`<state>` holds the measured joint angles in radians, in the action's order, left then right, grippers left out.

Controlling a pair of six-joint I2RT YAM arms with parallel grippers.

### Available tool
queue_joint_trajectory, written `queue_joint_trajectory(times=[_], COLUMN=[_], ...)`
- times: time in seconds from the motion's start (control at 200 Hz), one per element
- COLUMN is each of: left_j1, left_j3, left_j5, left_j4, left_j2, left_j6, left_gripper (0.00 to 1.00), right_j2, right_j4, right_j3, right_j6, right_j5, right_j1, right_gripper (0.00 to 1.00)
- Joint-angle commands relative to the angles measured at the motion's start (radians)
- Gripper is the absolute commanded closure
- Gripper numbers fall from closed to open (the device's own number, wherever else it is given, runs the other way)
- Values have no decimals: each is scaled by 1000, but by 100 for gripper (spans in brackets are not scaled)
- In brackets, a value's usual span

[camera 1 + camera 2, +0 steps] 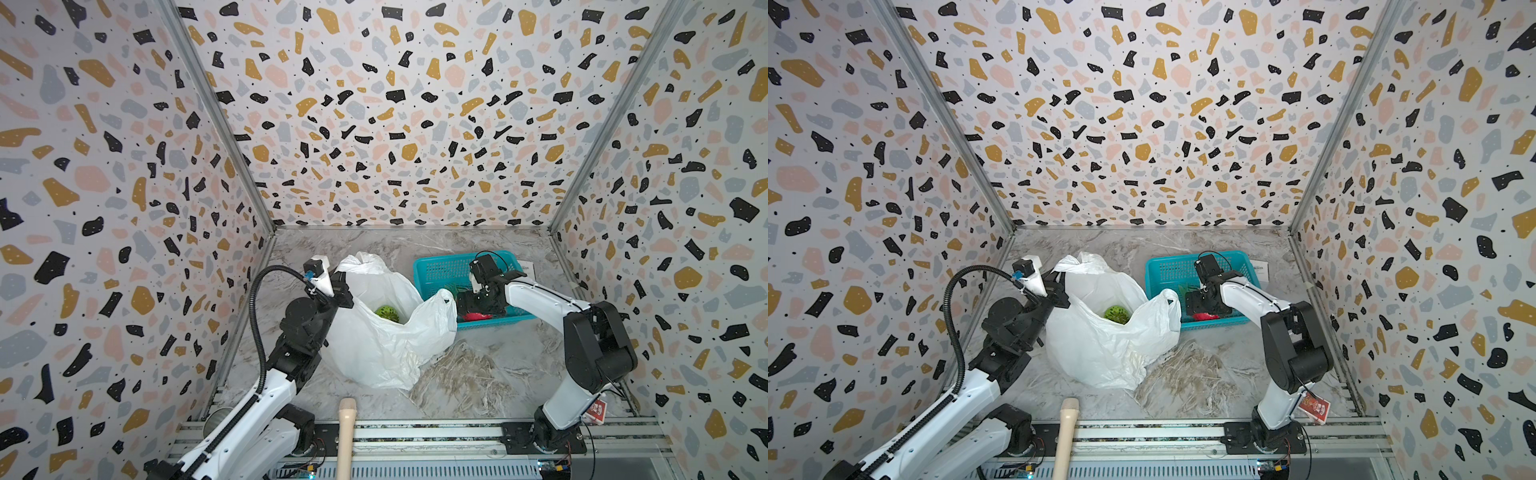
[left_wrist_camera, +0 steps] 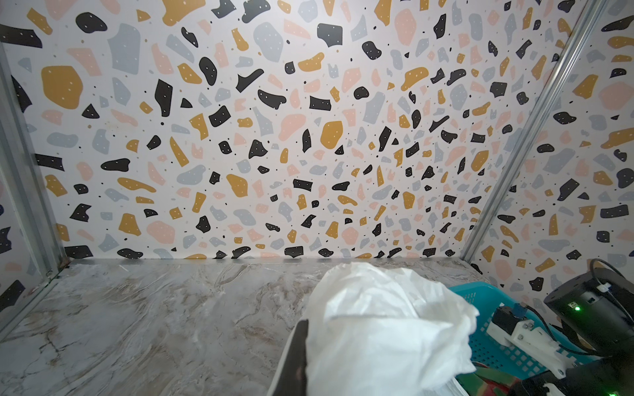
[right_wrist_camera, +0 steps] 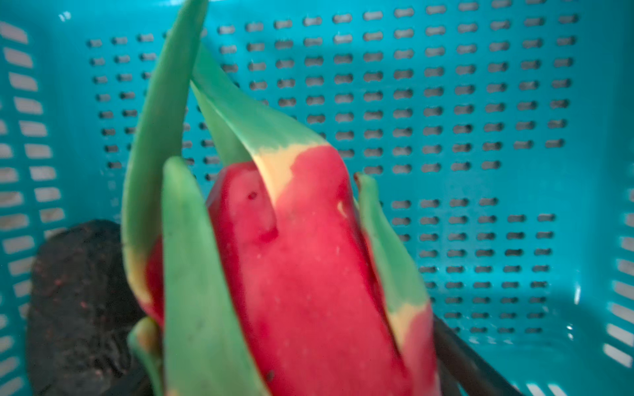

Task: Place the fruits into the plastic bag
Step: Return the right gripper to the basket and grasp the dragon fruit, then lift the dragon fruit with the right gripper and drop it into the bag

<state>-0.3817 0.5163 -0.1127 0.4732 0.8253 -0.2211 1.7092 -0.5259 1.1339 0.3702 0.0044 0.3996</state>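
Presently bagged: one green fruit (image 1: 387, 312). Plastic bag (image 1: 374, 353) rim pinched by left gripper (image 1: 340, 291). Left in basket (image 3: 480, 103): dragon fruit (image 3: 302, 267), dark fruit (image 3: 75, 291); right gripper (image 1: 478, 309) fingers apart around the dragon fruit; whether they are closing or already clamped on it cannot be told.

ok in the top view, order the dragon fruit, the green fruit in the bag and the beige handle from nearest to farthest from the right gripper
1. dragon fruit: in the teal basket, right at the right gripper.
2. green spotted fruit: inside the plastic bag, off to the left.
3. beige handle: at the front edge, farthest.
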Motion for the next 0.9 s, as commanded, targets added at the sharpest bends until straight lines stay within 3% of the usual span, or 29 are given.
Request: queue_joint_trajectory(times=[0.0,0.12,0.2,0.35,0.521,0.711,0.896], left_j1=[4,4,4,4,4,4,4], left_j3=[6,11,11,9,7,11,20], left_j5=[10,11,12,18,21,24,21], left_j4=[54,51,53,53,55,56,44], left_j2=[-2,-5,-4,-2,-3,-3,0], left_j6=[0,0,0,-2,-4,-10,-15], left_gripper=[100,100,100,100,100,100,100], right_j2=[22,-37,-95,-226,-322,-376,-381], right_j4=[52,111,145,221,286,359,412], right_j3=[-29,-45,-49,-43,10,60,49], right_j6=[36,45,40,26,-43,-172,-199], right_j5=[-15,-48,-57,-68,-181,-283,-396], right_j1=[2,2,2,2,21,150,238], right_gripper=[27,50,57,58,58,57,56])
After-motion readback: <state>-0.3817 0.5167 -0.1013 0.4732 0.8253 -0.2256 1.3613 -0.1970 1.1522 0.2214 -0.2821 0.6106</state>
